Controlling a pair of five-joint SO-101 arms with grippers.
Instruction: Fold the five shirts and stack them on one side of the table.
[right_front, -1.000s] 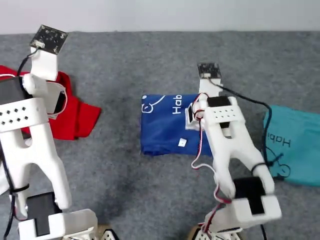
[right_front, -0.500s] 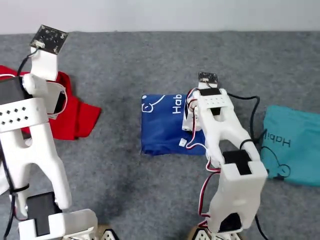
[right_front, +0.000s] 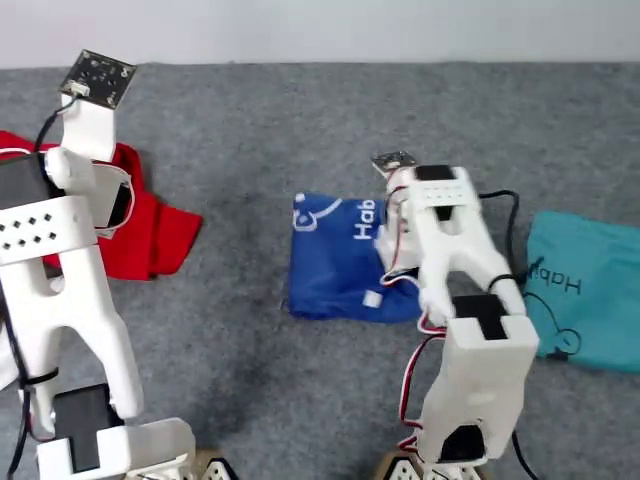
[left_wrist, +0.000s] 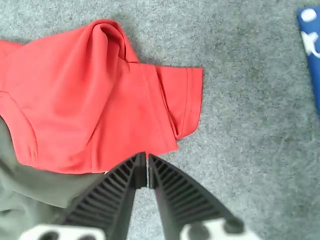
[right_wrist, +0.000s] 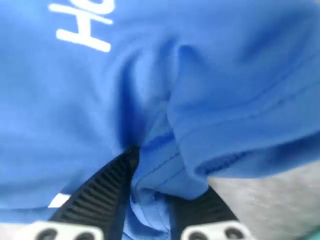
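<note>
Surface: a grey, carpet-like table cover with a coarse nap runs across the high view and lies flat under the shirts.
Room: a pale wall strip runs along the 12 o'clock edge of the high view.
Blue shirt: just toward 3 o'clock from the centre of the high view. It is folded into a rough rectangle, with white lettering on top and a white line drawing at its 11 o'clock corner. A small white tag sits at its 6 o'clock edge. Its 3 o'clock side is under the right arm. In the right wrist view the cloth is bunched into soft ridges, with a stitched hem showing.
Red shirt: at 9 o'clock in the high view, unfolded and crumpled, partly under the left arm. 1 short sleeve lies spread flat with its hem visible.
Olive cloth: touching the red shirt, whose edge lies over it.
Teal shirt: at the 3 o'clock edge, lying flat with dark lettering, well apart from the red shirt.
Left gripper: above the bare cover just beside the red shirt's edge, its 2 ribbed fingers pressed together with nothing between them.
Right gripper: down on the blue shirt, fingers clenched on a fold of its cloth.
</note>
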